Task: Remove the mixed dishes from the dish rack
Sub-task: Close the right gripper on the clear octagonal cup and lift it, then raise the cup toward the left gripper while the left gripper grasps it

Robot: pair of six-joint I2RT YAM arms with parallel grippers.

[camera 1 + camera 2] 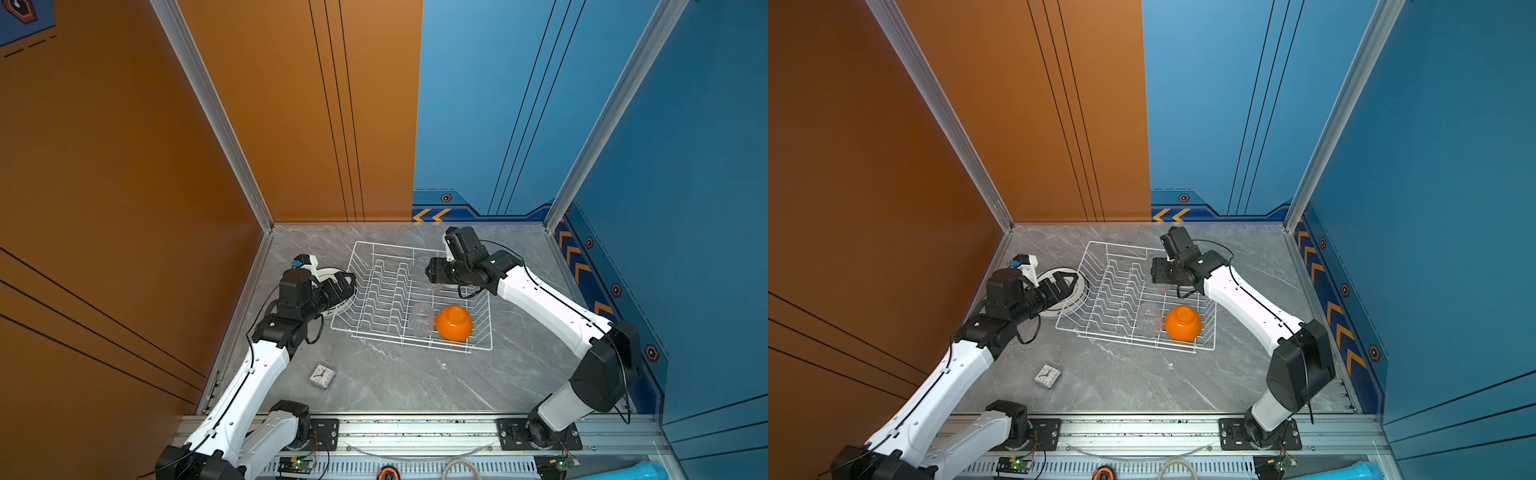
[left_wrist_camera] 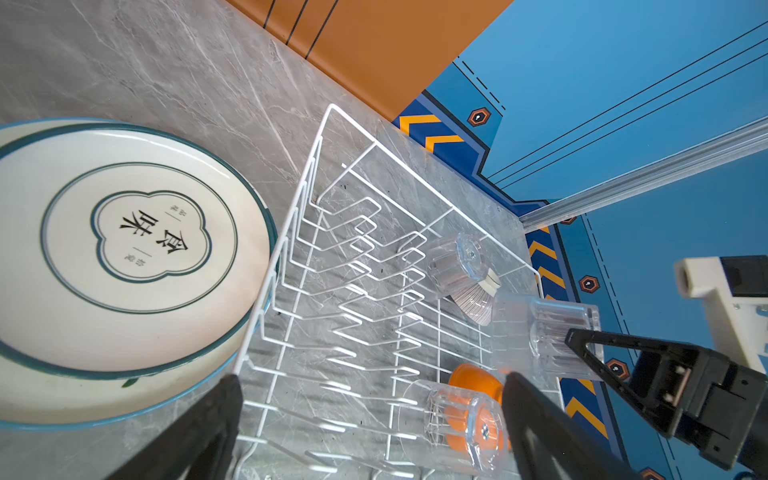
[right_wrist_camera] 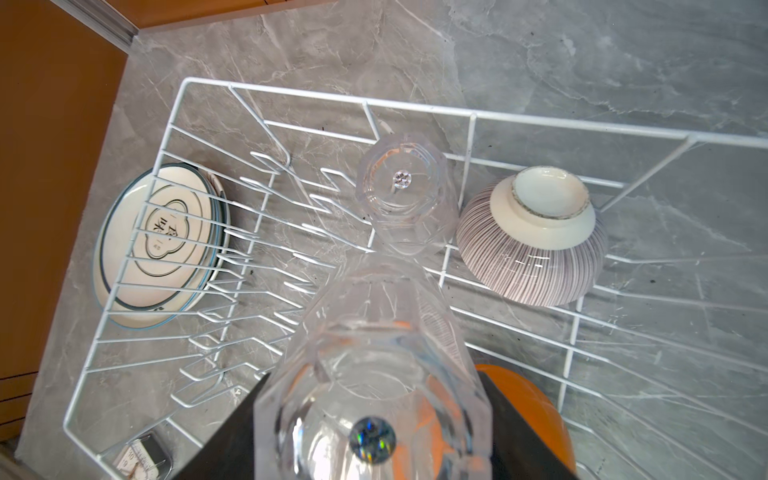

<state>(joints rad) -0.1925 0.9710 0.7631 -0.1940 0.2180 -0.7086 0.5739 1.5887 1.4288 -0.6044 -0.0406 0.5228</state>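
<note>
With my right gripper (image 3: 374, 424) clamped on a clear tumbler (image 3: 374, 332) above the dish rack (image 3: 540, 118) and my left gripper (image 2: 372, 378) spread wide beside the stacked plates (image 2: 124, 249) already out, I judge four pieces remain beneath me: an upturned tumbler (image 3: 405, 195), a toppled tumbler (image 1: 422, 318), the ribbed bowl (image 3: 536, 241) and the orange bowl (image 1: 454, 323).

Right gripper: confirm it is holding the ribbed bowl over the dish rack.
Wrong on the object. The right gripper holds a clear tumbler, not the ribbed bowl, which sits upside down in the dish rack. The right wrist view shows the glass in its grip, over the rack.
</note>
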